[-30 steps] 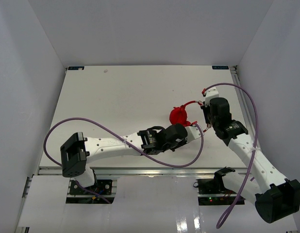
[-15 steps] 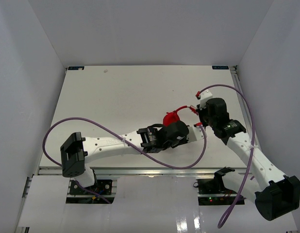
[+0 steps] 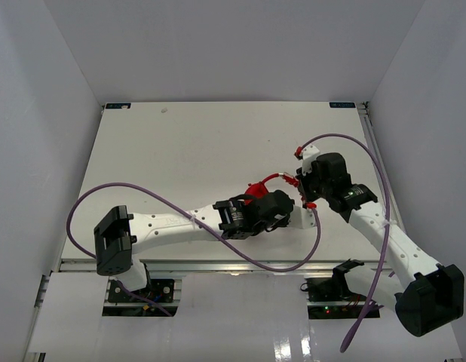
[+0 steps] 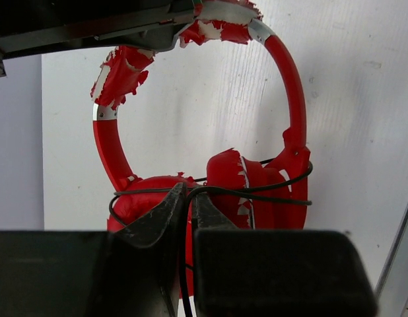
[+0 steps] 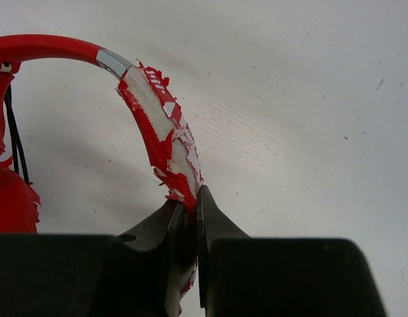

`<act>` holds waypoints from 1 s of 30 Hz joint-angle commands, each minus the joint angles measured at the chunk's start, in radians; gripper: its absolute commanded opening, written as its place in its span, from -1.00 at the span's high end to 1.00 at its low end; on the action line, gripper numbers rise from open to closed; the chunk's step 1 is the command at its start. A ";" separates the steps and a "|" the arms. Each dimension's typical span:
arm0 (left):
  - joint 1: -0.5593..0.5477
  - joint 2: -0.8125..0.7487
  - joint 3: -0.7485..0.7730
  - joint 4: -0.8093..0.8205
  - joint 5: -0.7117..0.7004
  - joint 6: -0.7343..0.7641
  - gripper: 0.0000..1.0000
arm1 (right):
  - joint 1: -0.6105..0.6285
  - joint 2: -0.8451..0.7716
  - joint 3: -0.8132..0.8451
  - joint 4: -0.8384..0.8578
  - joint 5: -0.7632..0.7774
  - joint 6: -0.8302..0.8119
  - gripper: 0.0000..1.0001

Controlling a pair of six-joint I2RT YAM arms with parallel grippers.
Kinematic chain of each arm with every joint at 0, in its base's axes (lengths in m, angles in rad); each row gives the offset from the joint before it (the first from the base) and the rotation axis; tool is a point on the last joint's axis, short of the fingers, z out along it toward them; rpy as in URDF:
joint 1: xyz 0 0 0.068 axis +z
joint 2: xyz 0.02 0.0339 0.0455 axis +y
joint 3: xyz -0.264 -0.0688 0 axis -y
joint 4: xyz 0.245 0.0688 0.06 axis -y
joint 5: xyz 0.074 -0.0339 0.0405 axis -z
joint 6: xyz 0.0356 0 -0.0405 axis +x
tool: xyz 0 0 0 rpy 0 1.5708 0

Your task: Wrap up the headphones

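Note:
The red headphones [image 4: 257,188] hang between my two grippers, ear cups folded together, with the thin dark cord [image 4: 283,198] looped around the cups. My left gripper [image 4: 187,197] is shut on a strand of that cord right in front of the cups. My right gripper [image 5: 193,206] is shut on the peeling padded part of the headband [image 5: 161,125]. From above, the headphones [image 3: 257,188] are mostly hidden under the left gripper [image 3: 267,197], and only part of an ear cup shows, with the headband [image 3: 277,178] running to the right gripper [image 3: 293,179].
The white table [image 3: 195,151] has its near edge rail [image 3: 218,264] just below the arms. Thick purple robot cables [image 3: 142,192] loop over both arms. White walls close in the back and sides.
The right gripper and the headphones have shifted left and slightly nearer. The right gripper swung left toward the left gripper. Both grips have held.

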 commanded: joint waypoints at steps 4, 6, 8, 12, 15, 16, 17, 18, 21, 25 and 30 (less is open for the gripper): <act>0.005 -0.047 -0.014 0.024 -0.067 0.090 0.51 | 0.029 -0.003 0.011 -0.018 -0.101 -0.026 0.85; 0.005 -0.051 -0.023 0.022 -0.068 0.098 0.49 | 0.030 -0.003 0.011 -0.022 -0.108 -0.031 0.85; 0.004 -0.055 -0.030 0.017 -0.070 0.105 0.46 | 0.030 -0.001 0.011 -0.028 -0.118 -0.036 0.85; 0.003 -0.068 -0.048 0.015 -0.070 0.116 0.41 | 0.033 0.002 0.009 -0.039 -0.137 -0.047 0.85; 0.003 -0.077 -0.064 0.013 -0.078 0.129 0.38 | 0.033 0.001 0.003 -0.044 -0.151 -0.053 0.85; 0.003 -0.079 -0.066 0.013 -0.081 0.134 0.37 | 0.033 0.001 0.003 -0.046 -0.156 -0.056 0.85; 0.004 -0.081 -0.068 0.014 -0.083 0.138 0.35 | 0.034 0.000 0.002 -0.049 -0.161 -0.058 0.85; 0.005 -0.082 -0.070 0.015 -0.083 0.141 0.33 | 0.037 0.001 0.002 -0.052 -0.165 -0.060 0.85; 0.014 -0.078 -0.066 0.016 -0.073 0.153 0.30 | 0.040 0.008 0.014 -0.062 -0.182 -0.061 0.85; 0.027 -0.075 -0.073 0.015 -0.072 0.149 0.24 | 0.041 0.000 0.010 -0.070 -0.211 -0.073 0.85; 0.045 -0.094 -0.092 0.019 -0.058 0.129 0.20 | 0.043 -0.015 -0.006 -0.082 -0.251 -0.117 0.85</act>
